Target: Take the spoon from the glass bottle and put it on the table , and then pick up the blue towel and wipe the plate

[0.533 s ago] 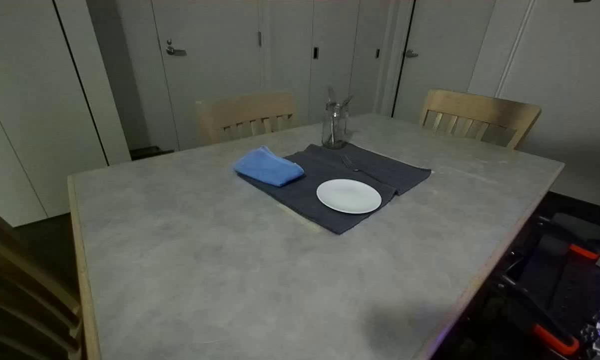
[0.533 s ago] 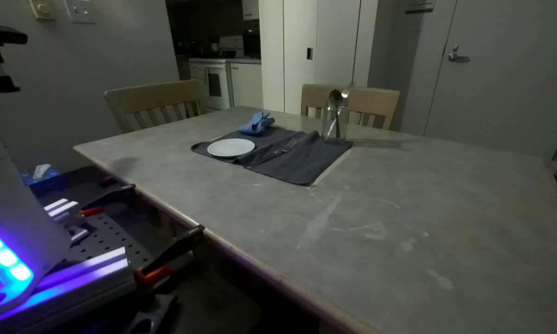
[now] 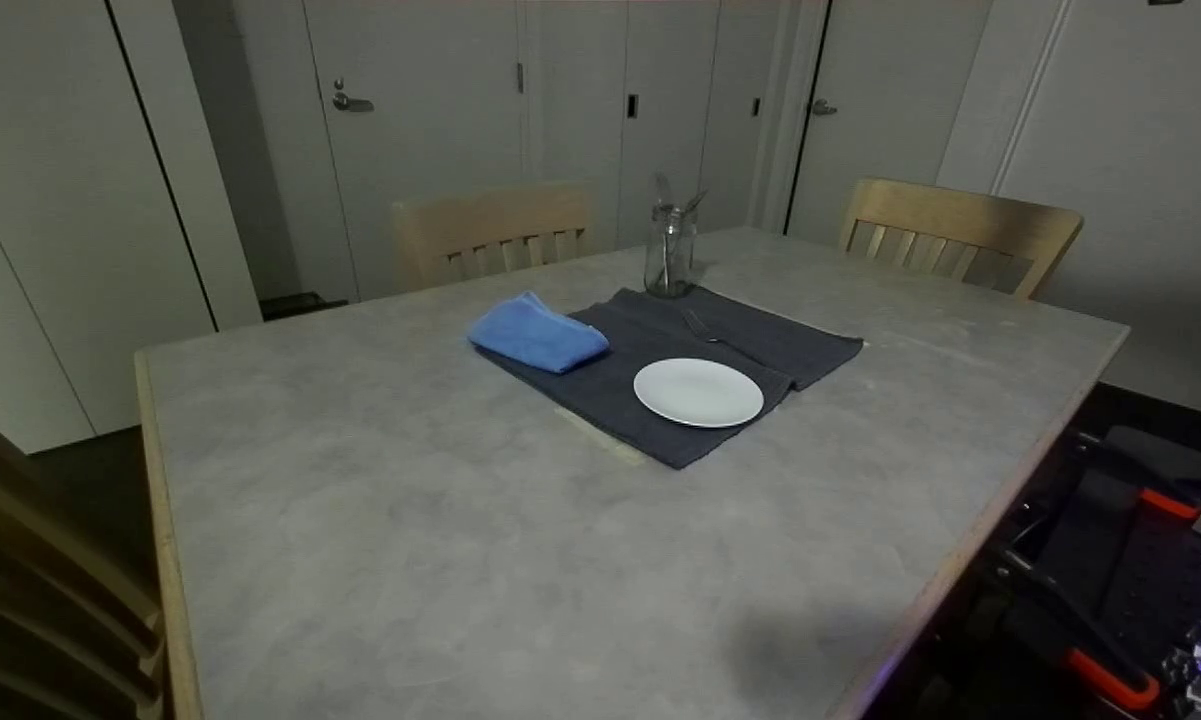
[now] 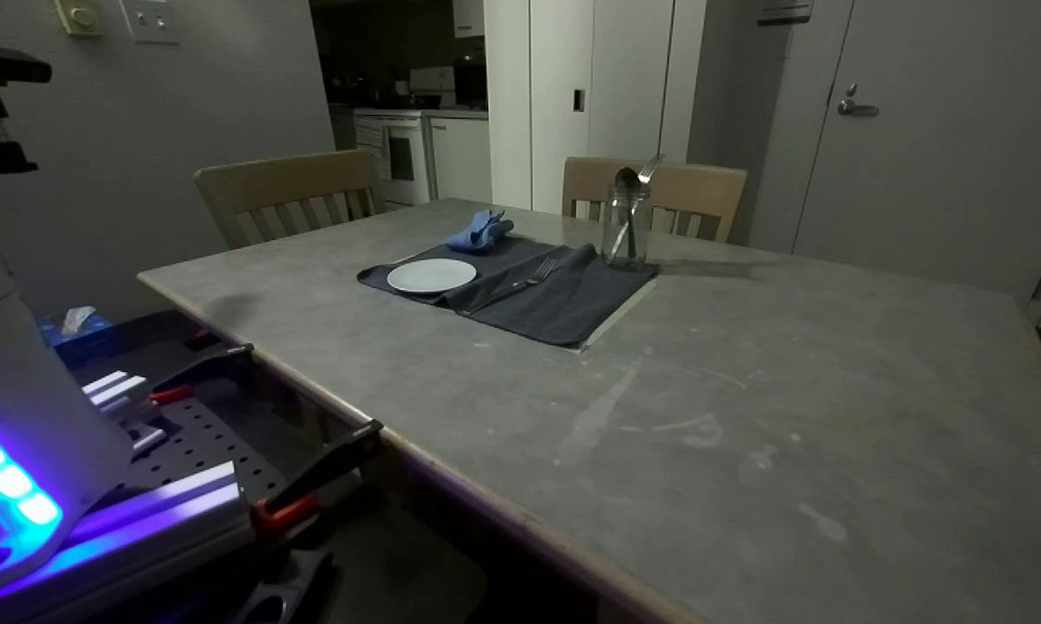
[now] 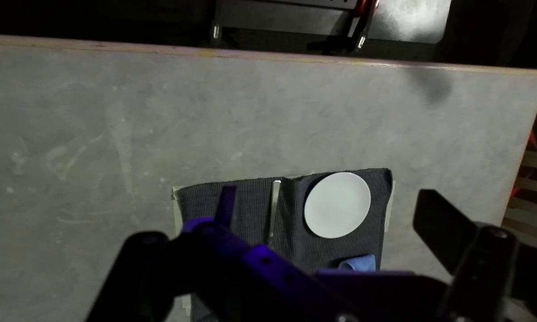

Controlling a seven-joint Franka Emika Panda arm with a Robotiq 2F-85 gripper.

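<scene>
Claw spread wide over table. In exterior view, spoon and 1 fork stand in glass bottle, far right on placemat; plate left, blue towel beyond.

Wrist view: gripper super dark, kinda blurry, back end chopped by frame. Blocks most of blue towel plus tine end of fork. Glass bottle in exterior view, near table edge opposite clamps: cutlery too dim to sort out. Handle of spoon gets muddled with second fork behind glass. Chair by left table edge, cut off. Nearest table corner too, both exterior views. Robot arm past clamped edge, sliced by frame.
</scene>
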